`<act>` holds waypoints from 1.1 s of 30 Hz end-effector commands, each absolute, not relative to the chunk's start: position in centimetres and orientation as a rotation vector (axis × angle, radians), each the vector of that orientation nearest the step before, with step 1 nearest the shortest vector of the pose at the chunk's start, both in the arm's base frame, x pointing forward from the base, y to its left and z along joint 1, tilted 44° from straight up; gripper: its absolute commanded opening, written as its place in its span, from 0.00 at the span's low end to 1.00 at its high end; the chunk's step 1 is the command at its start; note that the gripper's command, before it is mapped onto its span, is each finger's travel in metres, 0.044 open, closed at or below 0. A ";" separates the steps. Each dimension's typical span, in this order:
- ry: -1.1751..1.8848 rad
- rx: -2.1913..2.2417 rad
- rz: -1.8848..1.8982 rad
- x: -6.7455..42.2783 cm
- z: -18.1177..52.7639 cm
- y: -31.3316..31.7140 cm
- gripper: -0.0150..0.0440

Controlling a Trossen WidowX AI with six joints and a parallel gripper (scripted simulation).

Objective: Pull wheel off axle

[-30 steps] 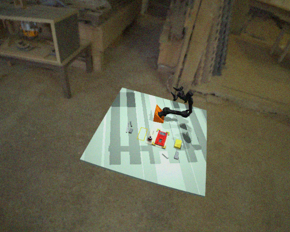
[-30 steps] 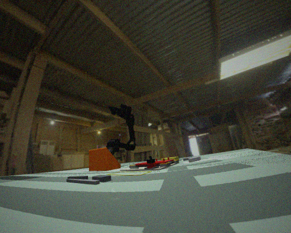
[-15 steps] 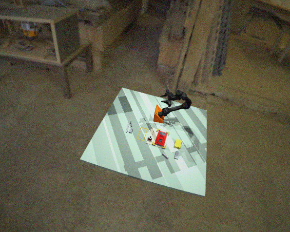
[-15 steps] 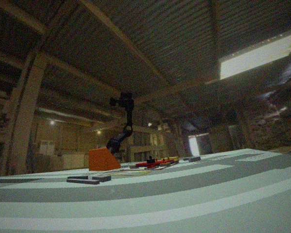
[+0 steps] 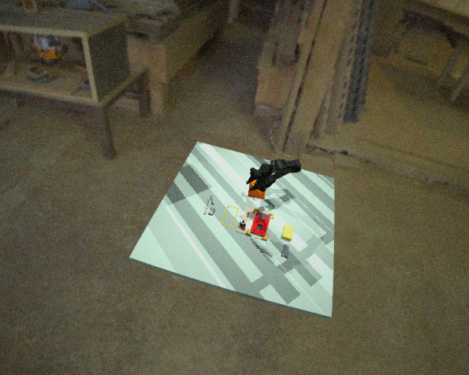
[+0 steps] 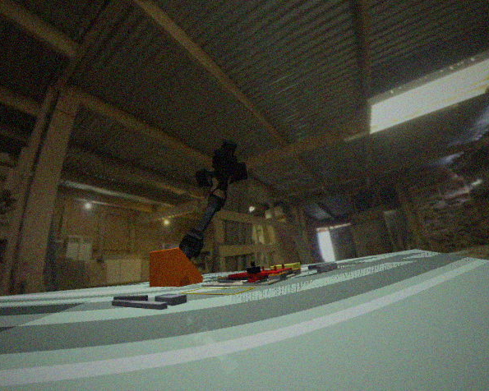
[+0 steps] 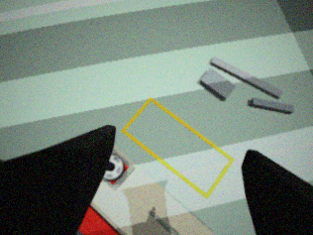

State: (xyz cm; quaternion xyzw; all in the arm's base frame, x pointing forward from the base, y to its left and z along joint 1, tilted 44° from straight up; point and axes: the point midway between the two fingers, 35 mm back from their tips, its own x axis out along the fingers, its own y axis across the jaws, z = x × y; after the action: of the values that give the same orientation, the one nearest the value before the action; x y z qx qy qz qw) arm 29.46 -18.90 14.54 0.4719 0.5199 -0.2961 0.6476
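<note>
The small wheel (image 5: 242,224) (image 6: 253,269) is on its upright axle, on a pale base beside the red assembly. In the wrist view the wheel (image 7: 116,168) shows as a pale ring with a dark centre, partly hidden by the left finger. The marked area is a yellow rectangle outline (image 5: 225,215) (image 6: 207,293) (image 7: 191,129) on the table, with nothing inside it. My gripper (image 5: 250,185) (image 7: 179,147) is open and empty, high above the table, with its fingers well clear of the wheel. In the exterior view the fingers are too dark to tell apart.
The red assembly (image 5: 263,217) (image 7: 95,221) stands right beside the wheel's base. Grey pieces (image 5: 211,211) (image 6: 170,299) (image 7: 217,84) lie beyond the marked area. A yellow block (image 5: 288,232) and a dark grey piece (image 5: 285,250) lie past the assembly. An orange block (image 5: 256,192) (image 6: 170,269) stands by the arm's base.
</note>
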 end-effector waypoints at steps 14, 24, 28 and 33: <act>1.779 1.659 -0.758 36.6 1.1 -4.9 0.76; 1.804 1.676 -0.774 36.6 -0.1 -4.0 0.76; 1.804 1.677 -0.774 36.5 -1.7 -2.6 0.76; 1.805 1.678 -0.773 36.2 -3.9 -0.4 0.76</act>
State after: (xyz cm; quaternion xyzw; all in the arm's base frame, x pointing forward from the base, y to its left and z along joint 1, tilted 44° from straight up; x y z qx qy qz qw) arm 36.61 -1.85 -2.47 0.6253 0.6685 -0.2866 0.2829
